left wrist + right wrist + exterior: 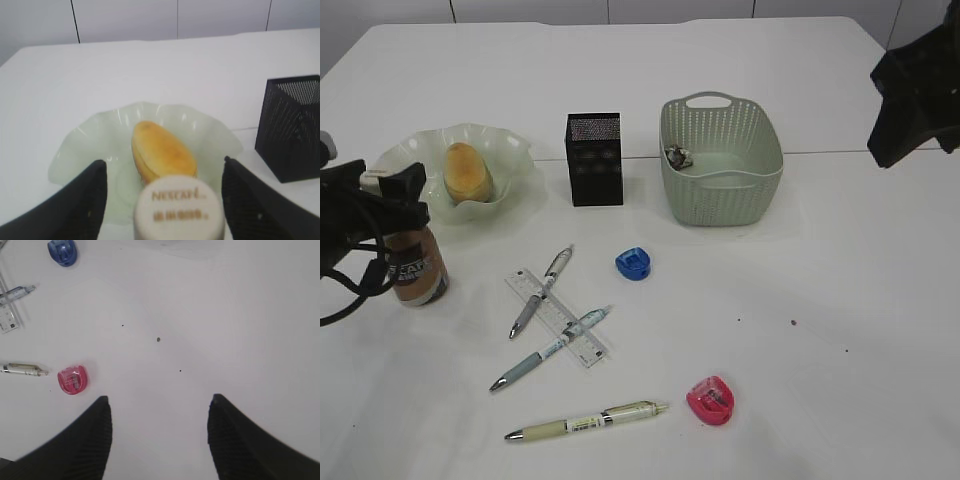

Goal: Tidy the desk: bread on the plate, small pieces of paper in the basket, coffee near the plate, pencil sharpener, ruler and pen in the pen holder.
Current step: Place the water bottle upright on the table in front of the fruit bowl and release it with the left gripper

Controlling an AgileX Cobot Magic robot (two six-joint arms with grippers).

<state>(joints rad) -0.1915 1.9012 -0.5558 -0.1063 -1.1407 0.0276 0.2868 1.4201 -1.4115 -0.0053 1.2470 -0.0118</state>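
At the left of the frame, the left gripper (162,200) spreads its ribbed black jaws either side of the white-capped brown plastic coffee (417,268), clear of it. It stands below the ruffled glass plate (515,160) holding the oval golden bread (467,172). The right gripper (159,432), jaws spread and empty, hangs above the smooth white worktop (225,315).

"NESCAFÉ" is printed in brown on the white cap (177,210) of the coffee (416,268); a second line beneath it cannot be read.
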